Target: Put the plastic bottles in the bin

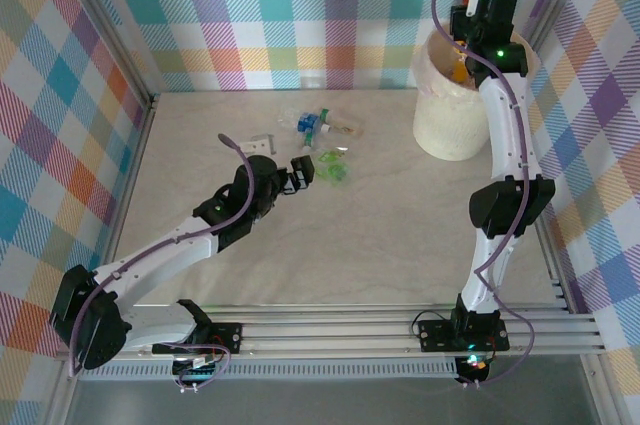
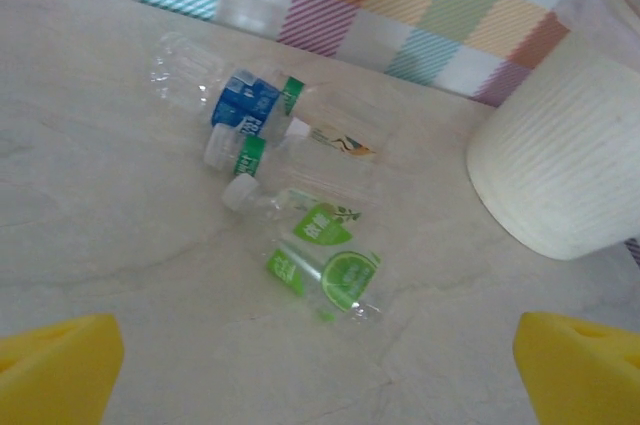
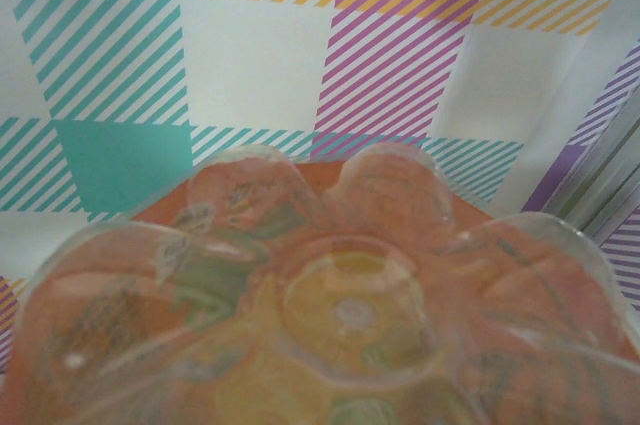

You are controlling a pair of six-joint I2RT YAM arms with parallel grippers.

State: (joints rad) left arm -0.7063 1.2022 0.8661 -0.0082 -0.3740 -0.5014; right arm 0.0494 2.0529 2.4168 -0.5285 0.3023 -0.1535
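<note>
Over the cream-white bin (image 1: 448, 123) my right gripper (image 1: 462, 49) is letting go of an orange plastic bottle (image 1: 458, 71). That bottle's lobed clear base (image 3: 350, 315) sits right up against the right wrist camera and hides the fingers. Several crushed clear bottles lie together on the table: one with a blue label (image 2: 240, 105), one with a green band (image 2: 246, 155), and one with lime-green labels (image 2: 327, 270). My left gripper (image 1: 303, 173) hovers open just short of the green-labelled one (image 1: 335, 167). Its yellow fingertips (image 2: 55, 370) stand wide apart, and the bin (image 2: 565, 160) is to the right.
A small white bracket-like piece (image 1: 262, 145) lies left of the bottle cluster. Checked walls close in the table at the back and both sides. Aluminium rails (image 1: 400, 330) run along the near edge by the arm bases.
</note>
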